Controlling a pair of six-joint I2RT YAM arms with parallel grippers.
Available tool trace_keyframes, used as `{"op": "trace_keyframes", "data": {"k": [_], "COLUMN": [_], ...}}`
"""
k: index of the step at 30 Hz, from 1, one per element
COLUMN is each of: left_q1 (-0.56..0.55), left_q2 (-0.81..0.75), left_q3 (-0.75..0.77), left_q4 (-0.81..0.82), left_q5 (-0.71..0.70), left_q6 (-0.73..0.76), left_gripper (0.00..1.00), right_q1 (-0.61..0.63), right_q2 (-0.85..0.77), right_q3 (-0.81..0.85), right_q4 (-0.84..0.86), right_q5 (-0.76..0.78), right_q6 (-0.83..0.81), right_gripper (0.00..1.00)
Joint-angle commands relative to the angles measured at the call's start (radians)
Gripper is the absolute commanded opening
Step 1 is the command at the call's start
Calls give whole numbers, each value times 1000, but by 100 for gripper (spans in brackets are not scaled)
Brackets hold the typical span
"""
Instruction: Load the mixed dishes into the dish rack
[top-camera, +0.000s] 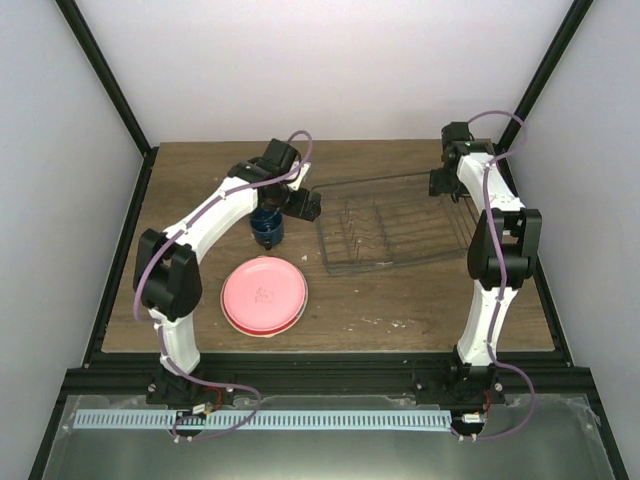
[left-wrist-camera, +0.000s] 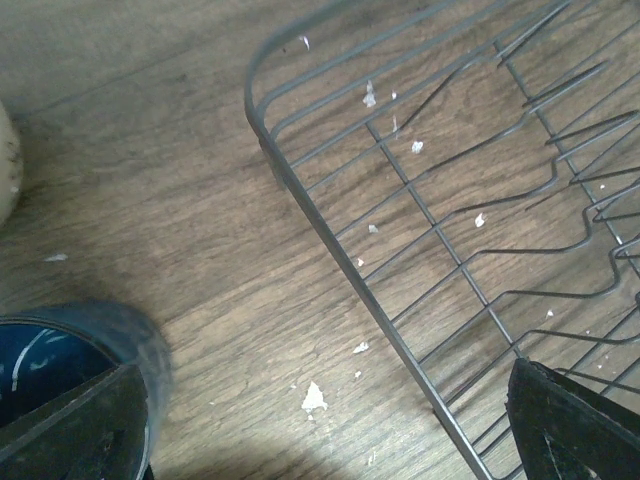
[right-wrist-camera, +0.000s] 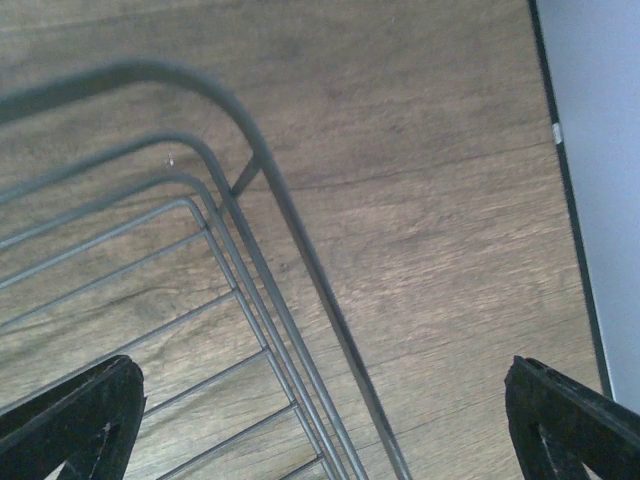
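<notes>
The dark blue mug (top-camera: 267, 230) stands upright on the table left of the dish rack (top-camera: 395, 222), a dark wire basket that holds nothing. My left gripper (top-camera: 288, 212) is open and hovers between mug and rack. In the left wrist view (left-wrist-camera: 320, 435) its left finger overlaps the mug's rim (left-wrist-camera: 60, 355) and its right finger is over the rack's wires (left-wrist-camera: 420, 230). A cream bowl's edge (left-wrist-camera: 5, 160) shows at the far left. The pink plate (top-camera: 264, 292) tops a stack near the front. My right gripper (top-camera: 447, 185) is open, straddling the rack's rim (right-wrist-camera: 300, 260).
Another plate's rim (top-camera: 262, 329) peeks out under the pink one. White crumbs (left-wrist-camera: 314, 398) lie on the wooden table beside the rack. A black frame edge (right-wrist-camera: 565, 200) and a white wall run close along the right of the right gripper.
</notes>
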Motion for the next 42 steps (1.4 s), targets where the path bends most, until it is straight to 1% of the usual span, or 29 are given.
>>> {"op": "trace_keyframes", "data": {"k": [1, 6, 12, 17, 31, 36, 42], "left_q1": [-13, -24, -29, -47, -58, -59, -58], "left_q2": [45, 77, 138, 180, 185, 184, 194], "left_q3": [14, 14, 38, 73, 76, 76, 82], "left_q4": [-9, 15, 19, -16, -41, -38, -38], "left_q5": [44, 55, 45, -1, 12, 32, 50], "left_q6": [3, 8, 19, 45, 81, 83, 83], "left_gripper": [100, 100, 100, 100, 100, 100, 100], "right_q1": [-4, -10, -11, -11, -5, 24, 95], "right_q2": [-37, -50, -50, -69, -210, -268, -314], "right_q3": [-50, -131, -193, -247, -406, -478, -570], "right_q4": [55, 107, 125, 115, 28, -3, -30], "right_q5": [-16, -62, -83, -118, -166, -173, -197], "right_q6": [-4, 14, 35, 69, 162, 205, 270], "right_gripper": [100, 100, 100, 100, 100, 100, 100]}}
